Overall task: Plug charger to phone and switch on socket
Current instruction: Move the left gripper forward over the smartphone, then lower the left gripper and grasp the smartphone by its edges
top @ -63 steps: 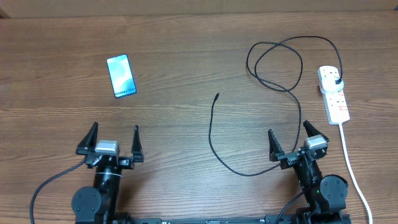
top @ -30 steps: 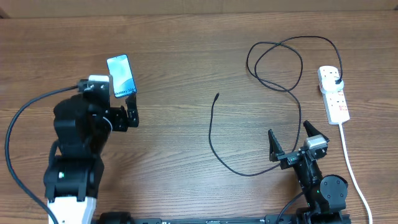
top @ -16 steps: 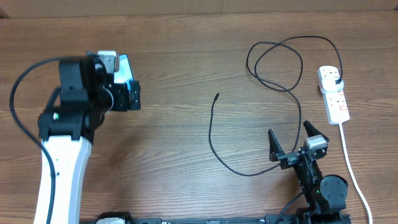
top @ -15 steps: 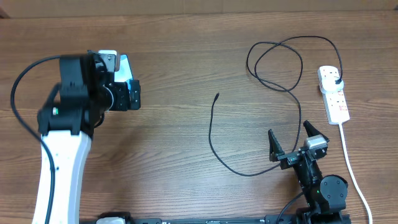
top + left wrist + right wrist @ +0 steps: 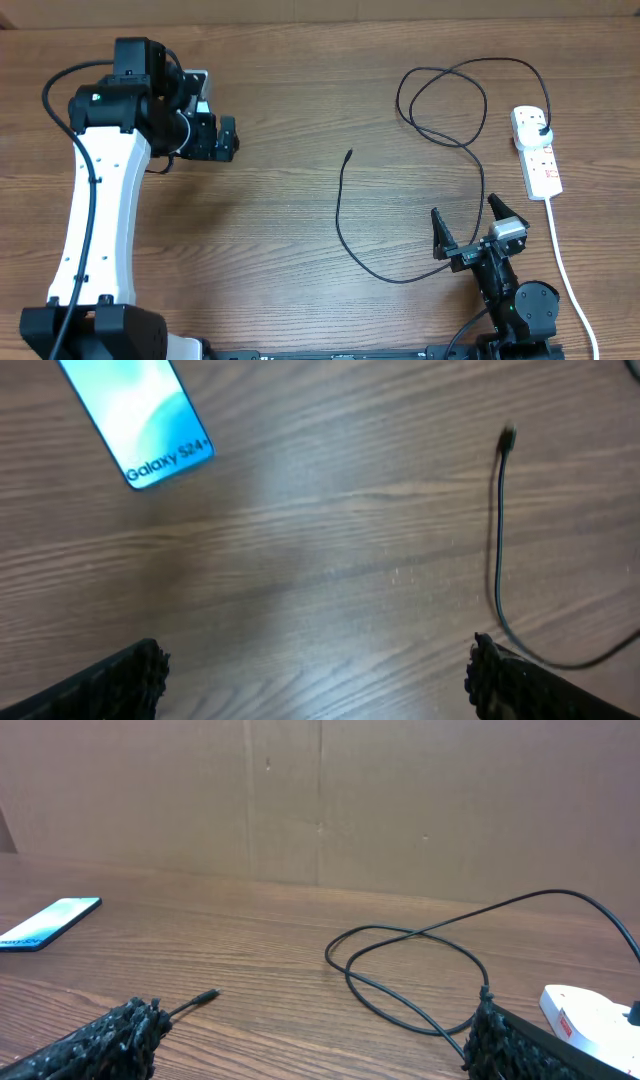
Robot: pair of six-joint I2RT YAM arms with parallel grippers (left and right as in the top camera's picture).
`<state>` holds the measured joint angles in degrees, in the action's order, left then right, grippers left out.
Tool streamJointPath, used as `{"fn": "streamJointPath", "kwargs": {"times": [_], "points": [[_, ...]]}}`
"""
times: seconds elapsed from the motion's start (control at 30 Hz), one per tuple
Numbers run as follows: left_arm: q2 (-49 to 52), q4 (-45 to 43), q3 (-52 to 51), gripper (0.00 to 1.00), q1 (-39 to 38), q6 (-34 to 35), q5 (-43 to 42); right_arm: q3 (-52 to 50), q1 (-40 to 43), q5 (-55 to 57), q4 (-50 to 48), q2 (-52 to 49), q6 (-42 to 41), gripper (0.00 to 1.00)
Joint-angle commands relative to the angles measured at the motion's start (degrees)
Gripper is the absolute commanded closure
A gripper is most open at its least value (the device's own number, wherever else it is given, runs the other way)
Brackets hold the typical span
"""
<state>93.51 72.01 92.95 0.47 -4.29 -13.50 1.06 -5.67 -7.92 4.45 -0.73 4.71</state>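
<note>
Overhead, nearest the bases, we find the right gripper [image 5: 463, 215] well above the table's near right, fingers spread wide and holding nothing. Just beyond it the charger [image 5: 338, 205] sweeps in a shallow curve. One strand runs away from us to the connector tip [image 5: 349, 154], which points toward the far edge at mid-table. The other strand climbs to loose loops at the far right. The socket [image 5: 536, 150] lies at the right edge, its long axis running near to far with a slight tilt. A black plug [image 5: 541, 130] sits in its far end and the white cord [image 5: 565, 260] leaves its near end. Farther left, the left gripper [image 5: 315, 660] hovers released and empty above the wood. The phone [image 5: 135, 415] lies flat just beyond it, screen up, its long axis slanting diagonally in the wrist view, well apart from the connector tip.
</note>
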Motion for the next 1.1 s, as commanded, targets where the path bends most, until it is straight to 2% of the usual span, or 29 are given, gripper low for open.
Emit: {"fn": "streamJointPath", "kwargs": {"times": [0.0,0.13,0.5,0.67,0.9,1.07], "points": [[1.6,-0.22,1.49,0.0,0.24,-1.7,-1.6,-0.59,-0.26,0.59,-0.24,0.57,-0.22,0.0],[1.84,-3.85,1.49,0.0,0.24,-1.16,-1.62,-0.59,-0.26,0.59,-0.24,0.57,-0.22,0.0],[2.54,-9.99,3.91,0.0,0.26,9.77,0.22,-0.59,-0.26,0.59,-0.24,0.57,-0.22,0.0],[8.57,-4.24,14.1,0.0,0.26,12.39,2.6,-0.59,-0.26,0.59,-0.24,0.57,-0.22,0.0],[21.94,8.92,35.89,0.0,0.26,15.17,3.04,-0.59,-0.26,0.59,-0.24,0.57,-0.22,0.0],[28.61,11.5,42.05,0.0,0.44,18.99,6.36,-0.59,-0.26,0.59,-0.24,0.57,-0.22,0.0]]}}
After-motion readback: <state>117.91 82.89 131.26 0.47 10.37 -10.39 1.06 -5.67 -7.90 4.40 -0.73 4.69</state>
